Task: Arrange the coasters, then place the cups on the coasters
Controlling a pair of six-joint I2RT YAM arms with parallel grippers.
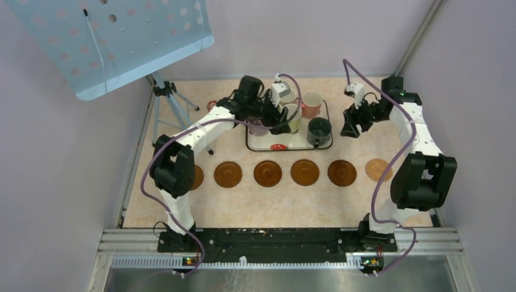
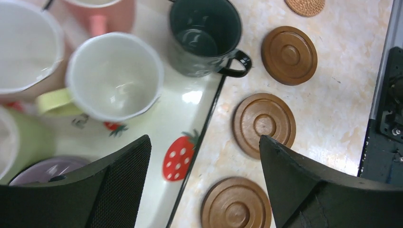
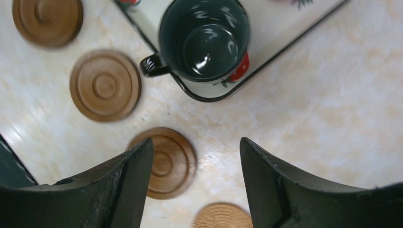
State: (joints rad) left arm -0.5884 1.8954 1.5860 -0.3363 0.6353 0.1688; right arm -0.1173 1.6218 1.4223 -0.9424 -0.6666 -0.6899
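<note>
While six coasters point(image 1: 268, 173) line the worktop point(image 1: 274, 207), your left tool point(image 2: 203, 142) hangs released above the cups point(image 2: 114, 76) on the tray point(image 2: 190, 102); your right tool point(image 3: 196, 141) gapes empty near the dark cup point(image 3: 204, 38).

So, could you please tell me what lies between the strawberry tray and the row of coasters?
Nothing stands there: in the top view only bare tabletop separates the tray from the coasters.
</note>
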